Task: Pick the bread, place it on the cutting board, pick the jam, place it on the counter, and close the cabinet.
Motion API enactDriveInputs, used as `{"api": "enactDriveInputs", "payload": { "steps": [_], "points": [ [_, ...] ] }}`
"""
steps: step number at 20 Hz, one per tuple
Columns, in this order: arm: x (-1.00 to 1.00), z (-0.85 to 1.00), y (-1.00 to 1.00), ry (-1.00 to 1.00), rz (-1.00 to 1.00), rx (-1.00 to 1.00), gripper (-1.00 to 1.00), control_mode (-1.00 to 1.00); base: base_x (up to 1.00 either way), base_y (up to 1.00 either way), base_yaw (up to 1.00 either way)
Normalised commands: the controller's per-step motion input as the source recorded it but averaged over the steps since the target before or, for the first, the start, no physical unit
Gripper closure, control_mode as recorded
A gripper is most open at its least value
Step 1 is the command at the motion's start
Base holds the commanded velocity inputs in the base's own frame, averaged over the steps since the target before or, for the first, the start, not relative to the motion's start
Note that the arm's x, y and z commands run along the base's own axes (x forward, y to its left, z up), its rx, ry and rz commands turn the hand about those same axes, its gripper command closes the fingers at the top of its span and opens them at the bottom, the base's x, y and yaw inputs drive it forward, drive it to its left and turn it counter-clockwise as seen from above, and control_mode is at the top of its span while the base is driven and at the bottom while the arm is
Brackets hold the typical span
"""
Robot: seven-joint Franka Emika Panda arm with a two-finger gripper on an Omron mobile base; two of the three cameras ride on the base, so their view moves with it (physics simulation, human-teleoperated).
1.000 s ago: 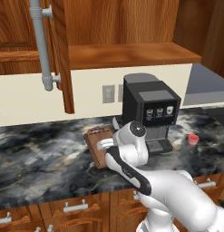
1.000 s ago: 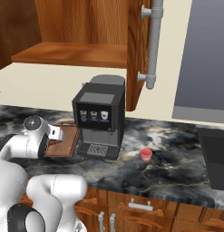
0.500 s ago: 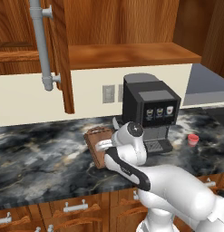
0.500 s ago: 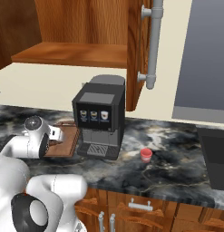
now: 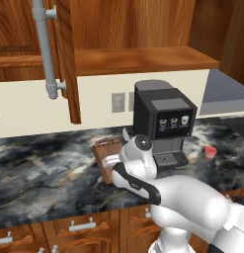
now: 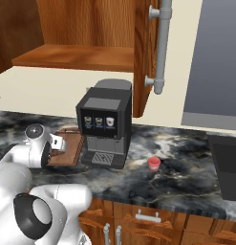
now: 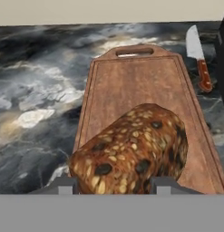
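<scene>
Hand [image 7: 112, 185] grips the seed-flecked brown bread [image 7: 131, 152] (rounded loaf) over the cutting board [image 7: 140, 81].

Place: home kitchen, rendered
Desk: dark marble desk [image 5: 44, 168] with pale veins, drawers [image 5: 84, 227] below
Storage: reddish wood wall cabinet [image 5: 69, 59], door open, grey tube handle [image 5: 44, 44]
Appliance: black coffee machine [image 5: 163, 121]
Food prep: cutting board [image 7: 136, 81], seeded bread [image 7: 131, 154], kitchen knife [image 7: 197, 56]
Wall: cream, power outlet [image 5: 118, 102]

Two rear flanks, one close over cutting board [image 7: 131, 86]
</scene>
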Motion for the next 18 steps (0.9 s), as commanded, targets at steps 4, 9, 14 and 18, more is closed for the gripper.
{"api": "enactDriveInputs", "payload": {
  "steps": [4,9,14,18],
  "points": [
    [0.05,-0.28,0.00,0.00,0.00,0.00,1.00,-1.00,0.00,0.00,0.00],
    [0.12,-0.24,0.00,-0.05,0.00,0.00,1.00,-1.00,0.00,0.00,0.00],
    [0.13,-0.18,0.00,-0.10,0.00,0.00,1.00,-1.00,0.00,0.00,0.00],
    [0.15,-0.18,0.00,-0.10,0.00,0.00,1.00,-1.00,0.00,0.00,0.00]
  ]
}}
